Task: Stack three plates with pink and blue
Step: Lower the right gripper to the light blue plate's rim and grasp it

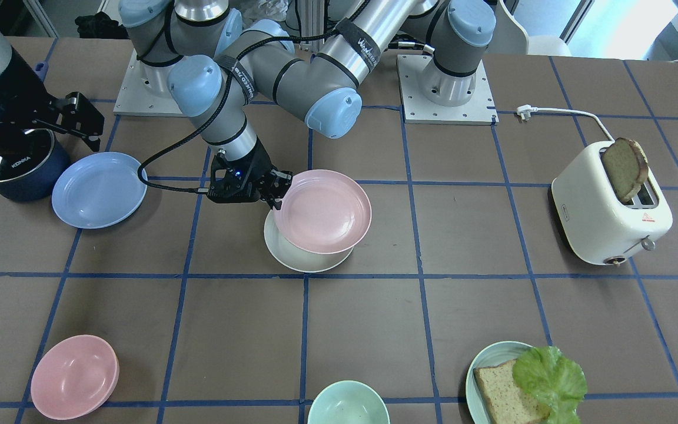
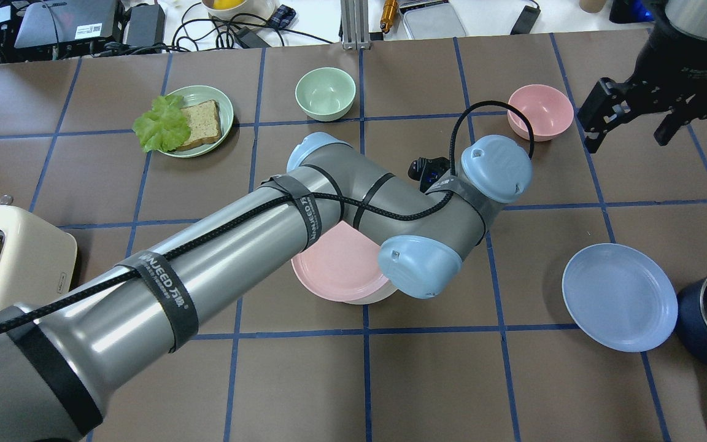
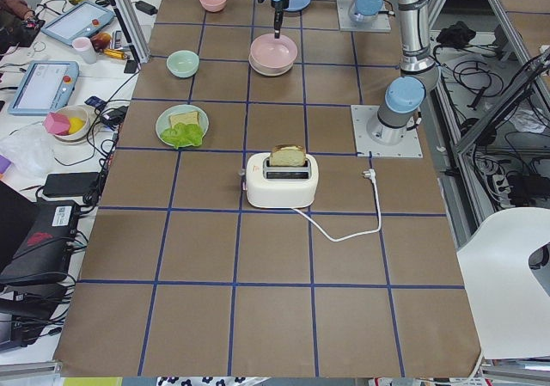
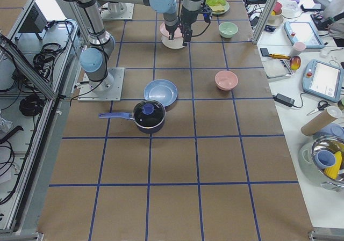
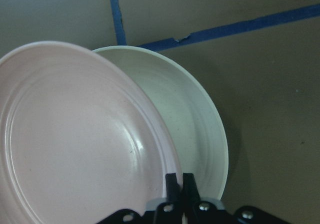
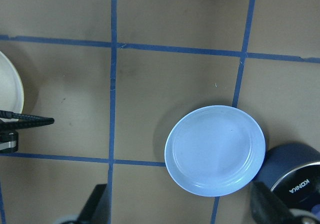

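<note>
My left gripper (image 1: 276, 197) is shut on the rim of the pale pink plate (image 1: 322, 211) and holds it tilted over the cream-white plate (image 1: 298, 257), which lies on the table. The left wrist view shows the fingers (image 5: 173, 185) pinching the pink plate's (image 5: 75, 144) edge, with the cream plate (image 5: 190, 119) just beneath. The light blue plate (image 1: 99, 189) lies alone on the table beside a saucepan. My right gripper (image 1: 80, 121) is open and empty, high above the blue plate (image 6: 215, 150).
A dark blue saucepan (image 1: 15, 171) stands next to the blue plate. A pink bowl (image 1: 74, 377), a green bowl (image 1: 348, 403) and a teal plate with bread and lettuce (image 1: 483, 377) sit along the operators' edge. A white toaster (image 1: 610, 206) holds a slice of bread.
</note>
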`<state>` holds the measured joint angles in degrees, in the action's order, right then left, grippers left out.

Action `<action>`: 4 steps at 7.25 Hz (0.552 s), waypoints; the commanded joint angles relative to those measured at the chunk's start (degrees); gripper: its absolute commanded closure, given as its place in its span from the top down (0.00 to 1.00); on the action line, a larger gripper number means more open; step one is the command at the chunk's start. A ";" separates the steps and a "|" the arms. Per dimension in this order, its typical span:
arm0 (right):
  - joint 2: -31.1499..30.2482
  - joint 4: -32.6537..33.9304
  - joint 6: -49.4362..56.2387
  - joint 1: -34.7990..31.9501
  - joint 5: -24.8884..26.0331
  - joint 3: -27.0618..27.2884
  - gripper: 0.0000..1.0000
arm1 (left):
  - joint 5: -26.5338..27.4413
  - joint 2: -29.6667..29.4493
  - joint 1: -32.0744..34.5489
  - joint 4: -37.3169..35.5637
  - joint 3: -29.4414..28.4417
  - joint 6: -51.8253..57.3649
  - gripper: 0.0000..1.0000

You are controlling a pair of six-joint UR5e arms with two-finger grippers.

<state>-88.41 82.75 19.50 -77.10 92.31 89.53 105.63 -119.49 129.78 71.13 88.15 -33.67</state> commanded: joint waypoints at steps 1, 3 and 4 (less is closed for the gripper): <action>0.95 3.79 11.57 4.82 0.06 5.80 1.00 | 0.01 -2.23 0.03 -0.20 -0.52 -1.13 0.00; 3.14 15.52 21.83 7.57 2.93 14.75 1.00 | -2.26 -4.51 0.03 0.50 -5.76 -2.63 0.00; 3.33 21.69 27.47 8.36 5.14 19.32 1.00 | -2.01 -5.39 0.12 0.77 -6.32 -2.72 0.00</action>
<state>-85.71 96.82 39.84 -69.87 94.87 103.26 103.99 -123.69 129.84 71.48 83.52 -35.97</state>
